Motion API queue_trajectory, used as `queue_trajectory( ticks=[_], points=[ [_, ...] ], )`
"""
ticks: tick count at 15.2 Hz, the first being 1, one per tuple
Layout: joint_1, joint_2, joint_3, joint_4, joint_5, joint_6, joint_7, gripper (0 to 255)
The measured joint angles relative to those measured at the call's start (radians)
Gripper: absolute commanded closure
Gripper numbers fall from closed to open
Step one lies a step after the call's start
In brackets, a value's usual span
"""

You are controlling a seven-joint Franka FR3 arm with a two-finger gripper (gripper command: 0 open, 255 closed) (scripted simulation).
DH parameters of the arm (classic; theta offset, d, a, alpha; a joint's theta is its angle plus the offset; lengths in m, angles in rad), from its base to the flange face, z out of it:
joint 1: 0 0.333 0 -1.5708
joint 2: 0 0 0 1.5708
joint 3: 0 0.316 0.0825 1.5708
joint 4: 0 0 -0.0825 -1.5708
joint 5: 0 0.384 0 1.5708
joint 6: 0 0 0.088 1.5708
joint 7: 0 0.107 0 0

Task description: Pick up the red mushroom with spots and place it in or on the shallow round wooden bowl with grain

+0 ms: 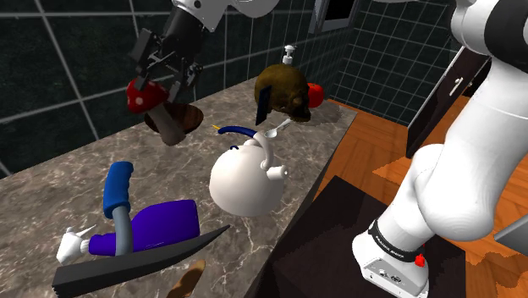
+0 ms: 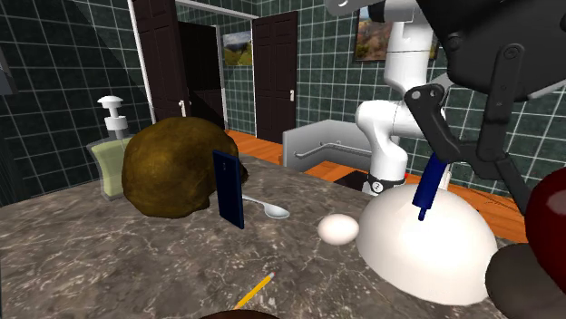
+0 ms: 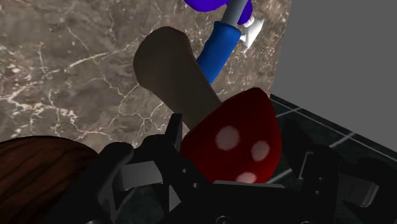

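My gripper (image 1: 161, 83) is shut on the red mushroom with white spots (image 1: 140, 94), holding it in the air over the far left of the marble counter. Its pale brown stem (image 1: 172, 127) slants down in front of the dark wooden bowl (image 1: 189, 116), which sits on the counter right beneath it. In the wrist view the red cap (image 3: 236, 141) is clasped between the black fingers (image 3: 173, 132). From there the stem (image 3: 170, 69) points away, and the bowl's grained rim (image 3: 38, 172) lies beside the gripper. The cap (image 2: 550, 225) also shows at the second exterior view's right edge.
A white teapot-like vessel (image 1: 245, 179) stands mid-counter, with a spoon (image 1: 276, 130) and a pencil (image 1: 218, 129) behind it. Further back are a brown lump (image 1: 283, 89) with a blue card (image 1: 262, 107) and a soap dispenser (image 1: 289, 56). A blue-purple bottle (image 1: 154, 225) and a dark slab (image 1: 135, 258) lie at the front left.
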Motion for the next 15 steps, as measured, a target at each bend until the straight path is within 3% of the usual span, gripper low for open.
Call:
queue_trajectory(
  ticks=[3,10,13,15],
  points=[
    [-0.028,0.048,-0.023,0.085,-0.006,-0.06,-0.018,255],
    [-0.113,0.256,-0.073,0.414,-0.015,-0.237,-0.055,255],
    [-0.155,0.357,-0.086,0.592,-0.015,-0.331,-0.053,255],
    [-0.186,0.471,-0.089,0.776,-0.014,-0.407,-0.038,255]
  ],
)
